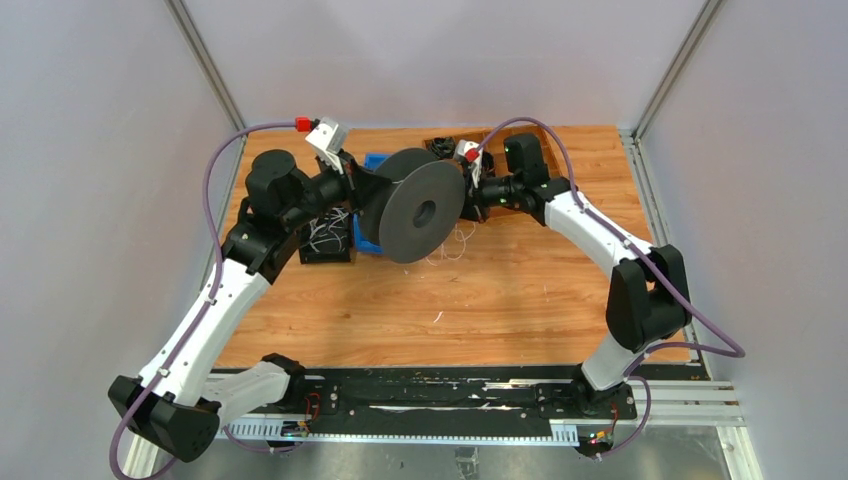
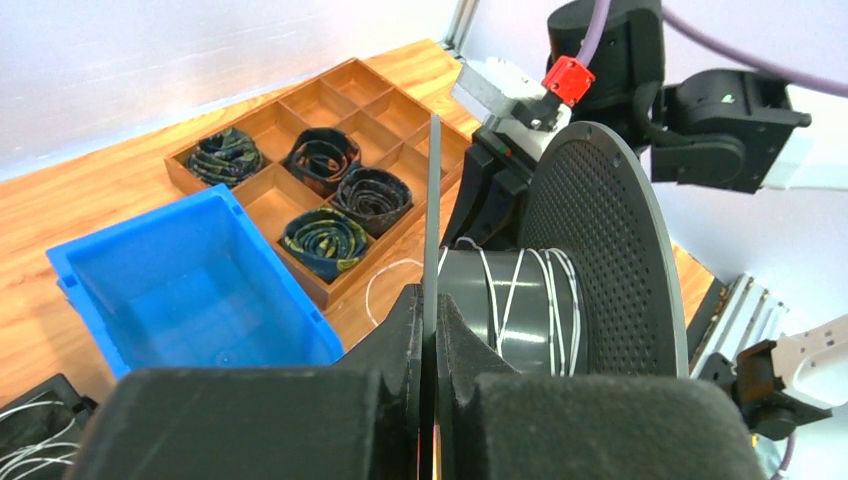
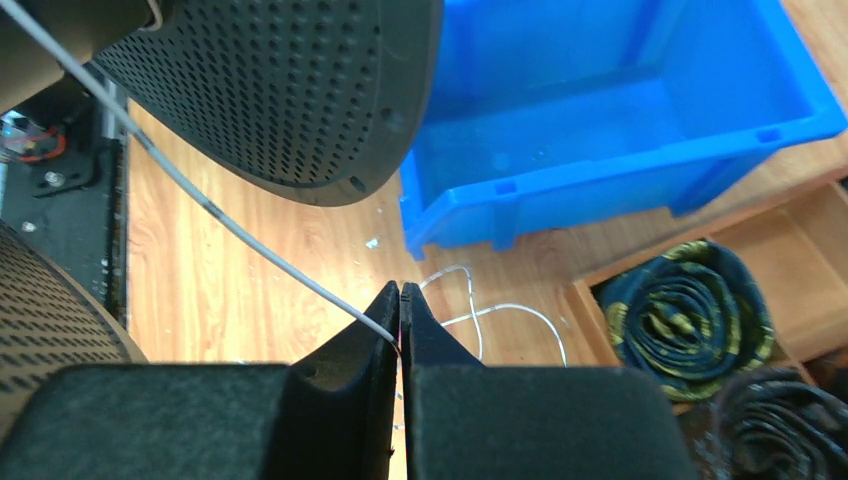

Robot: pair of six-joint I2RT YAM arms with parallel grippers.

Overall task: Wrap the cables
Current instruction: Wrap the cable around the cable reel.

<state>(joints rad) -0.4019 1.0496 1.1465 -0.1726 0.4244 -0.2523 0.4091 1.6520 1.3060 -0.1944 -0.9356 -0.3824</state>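
Note:
A dark grey spool [image 1: 420,210] with perforated flanges hangs above the table's middle back. My left gripper [image 2: 432,292] is shut on the thin edge of one flange [image 2: 433,200]; it also shows in the top view [image 1: 365,190]. Several turns of thin whitish cable [image 2: 520,300] lie on the spool's core. My right gripper [image 3: 400,288] is shut on a taut strand of the cable [image 3: 250,245] that runs up to the spool [image 3: 290,90]; it sits right of the spool in the top view [image 1: 470,190]. Loose cable loops [image 3: 480,310] lie on the wood below.
A blue bin [image 2: 190,290] stands under and behind the spool. A wooden compartment tray [image 2: 320,100] behind it holds rolled-up dark patterned cloths. A black box with white wires [image 1: 327,237] sits to the left of the spool.

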